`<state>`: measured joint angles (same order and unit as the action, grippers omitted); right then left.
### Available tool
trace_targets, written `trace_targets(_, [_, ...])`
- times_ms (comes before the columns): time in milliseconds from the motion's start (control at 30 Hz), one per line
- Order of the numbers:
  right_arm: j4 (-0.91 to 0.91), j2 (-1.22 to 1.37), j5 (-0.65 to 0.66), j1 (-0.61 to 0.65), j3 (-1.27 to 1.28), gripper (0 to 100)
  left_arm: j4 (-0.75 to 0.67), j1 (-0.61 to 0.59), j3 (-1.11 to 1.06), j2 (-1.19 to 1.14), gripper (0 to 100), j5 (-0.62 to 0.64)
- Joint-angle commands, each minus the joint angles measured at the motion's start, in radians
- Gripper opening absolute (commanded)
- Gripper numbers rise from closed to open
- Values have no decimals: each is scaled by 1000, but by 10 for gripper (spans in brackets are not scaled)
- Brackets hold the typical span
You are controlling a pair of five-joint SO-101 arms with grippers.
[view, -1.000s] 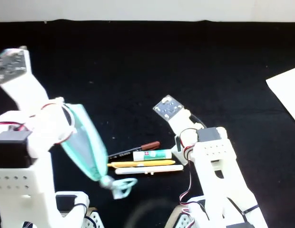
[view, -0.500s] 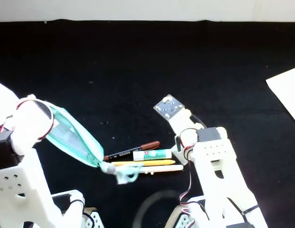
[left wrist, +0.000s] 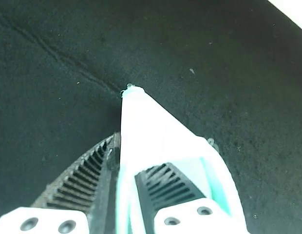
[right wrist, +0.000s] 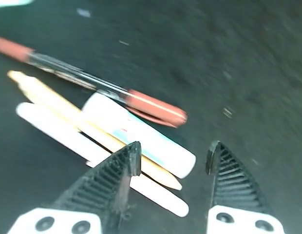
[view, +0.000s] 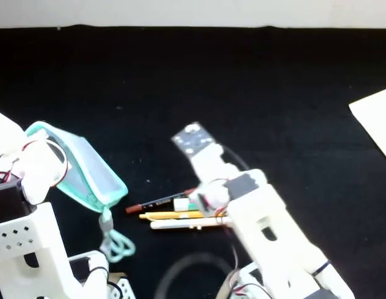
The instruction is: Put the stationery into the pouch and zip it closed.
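Since the earlier frames the right arm has swung left and now hangs over the stationery; the left arm has pulled the pouch back to its own side, away from the pens.

Right gripper [right wrist: 174,148]: open wide, holding nothing, both ribbed fingers pointing down just above the near end of the glue stick [right wrist: 119,122]. Under it the four pieces lie side by side, touching: red-capped pen [right wrist: 100,87] farthest out, then the glue stick, yellow pen [right wrist: 51,97] and white pen [right wrist: 46,126].

Left gripper [left wrist: 125,156]: clamped on an edge of the pouch [left wrist: 146,131], which fills the gap between its fingers. From the high view the pouch [view: 87,173] sits at the left, tilted, its mesh face edged in teal, just short of the red-capped pen. Its teal wrist strap [view: 117,244] trails below it. Whether the zip is open, cannot tell.

Surface: black cloth [view: 274,93] over the table. White sheet of paper [view: 376,118] at the right edge. Pale wall [view: 180,12] along the far side.
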<state>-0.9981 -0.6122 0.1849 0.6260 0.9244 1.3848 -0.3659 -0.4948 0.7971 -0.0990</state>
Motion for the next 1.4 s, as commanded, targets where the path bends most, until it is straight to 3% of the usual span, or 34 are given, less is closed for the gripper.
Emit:
trace_targets(0, [58,-8,38,102,24,228,-2,-4,-56,-13,6,-18])
trace_targets(300, [136,-4,445,33,124,273,6,-4,-62,-13,6,-63])
trace_targets(500, [380,151,474,-16,183,277,6,-1,-62,-13,6,-63])
trace_targets(700, [432,443,546,-15,107,276,6,-1,-61,-13,6,-63])
trace_targets(800, [430,529,565,-16,58,184,6,-1,-58,-13,6,-63])
trace_targets(900, [430,552,551,-22,25,0,5,-1,-58,-13,6,-63])
trace_targets(1167, [282,260,216,-145,-116,7,3,-1,-61,-12,6,-63])
trace_targets(1367, [206,-48,-81,-108,-315,7,3,1,-61,-12,6,-63])
